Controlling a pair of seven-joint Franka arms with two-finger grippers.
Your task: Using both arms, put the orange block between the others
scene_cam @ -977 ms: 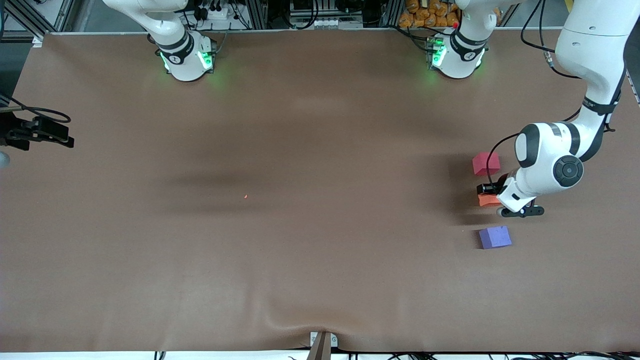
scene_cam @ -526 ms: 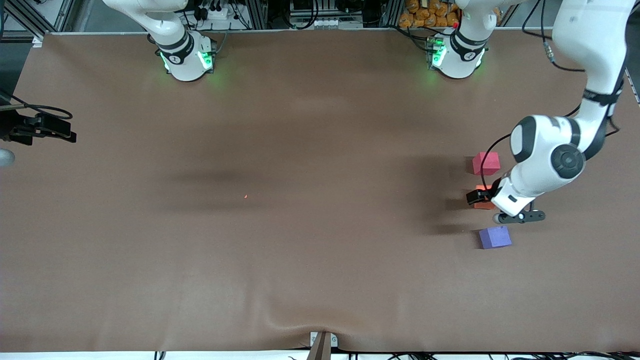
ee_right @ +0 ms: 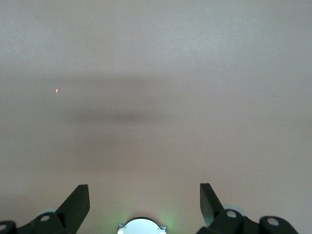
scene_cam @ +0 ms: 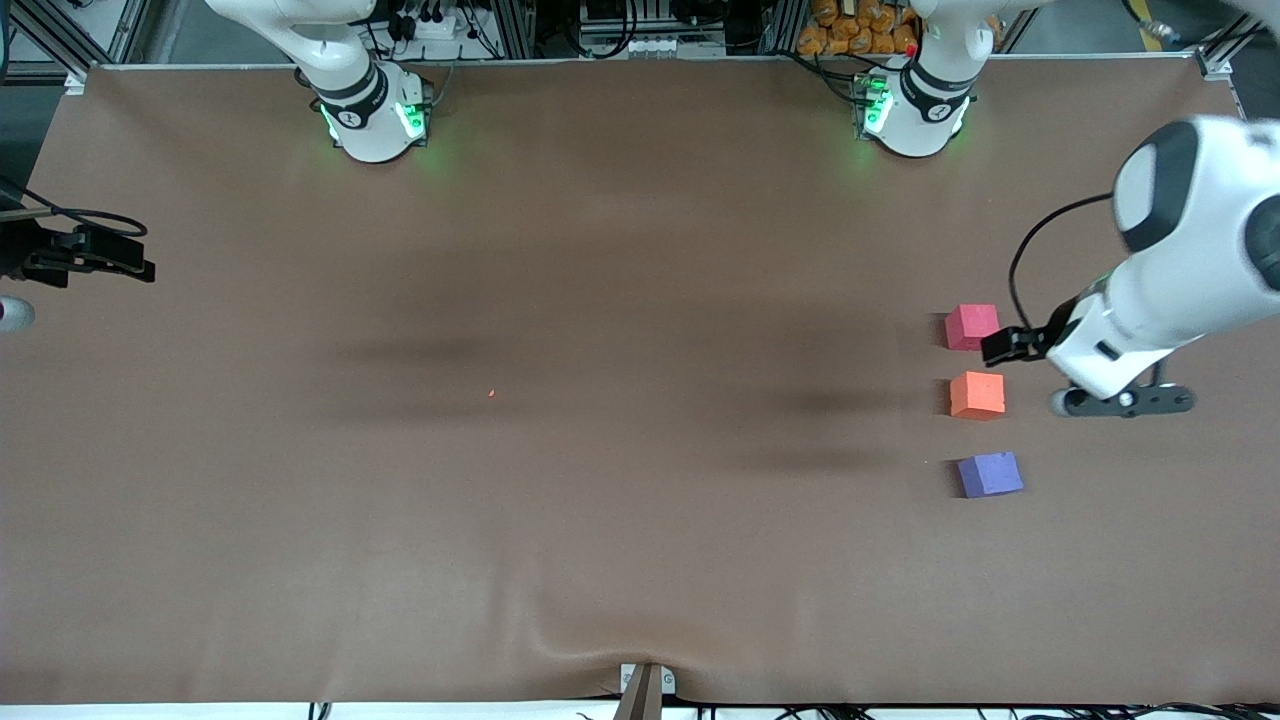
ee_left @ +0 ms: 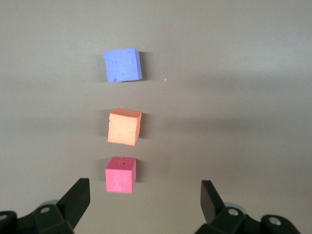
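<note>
The orange block (scene_cam: 977, 395) (ee_left: 125, 127) rests on the brown table in a line with the others. The pinkish-red cube (scene_cam: 972, 326) (ee_left: 120, 174) lies farther from the front camera, and the purple-blue cube (scene_cam: 990, 474) (ee_left: 123, 65) lies nearer. Small gaps separate all three. My left gripper (scene_cam: 1012, 345) (ee_left: 145, 200) hangs open and empty in the air beside the pinkish-red cube, toward the left arm's end of the table. My right gripper (scene_cam: 125, 267) (ee_right: 144, 197) waits open and empty over the table edge at the right arm's end.
A tiny orange speck (scene_cam: 491, 392) (ee_right: 57, 90) lies mid-table. Both green-lit bases (scene_cam: 375, 115) (scene_cam: 915, 110) stand along the table's back edge. A clamp (scene_cam: 645, 688) sits at the front edge, where the cloth wrinkles.
My left gripper opened and let go of the orange block, then rose and drew back toward the left arm's end. The block stays between the other two cubes. The right arm barely moved.
</note>
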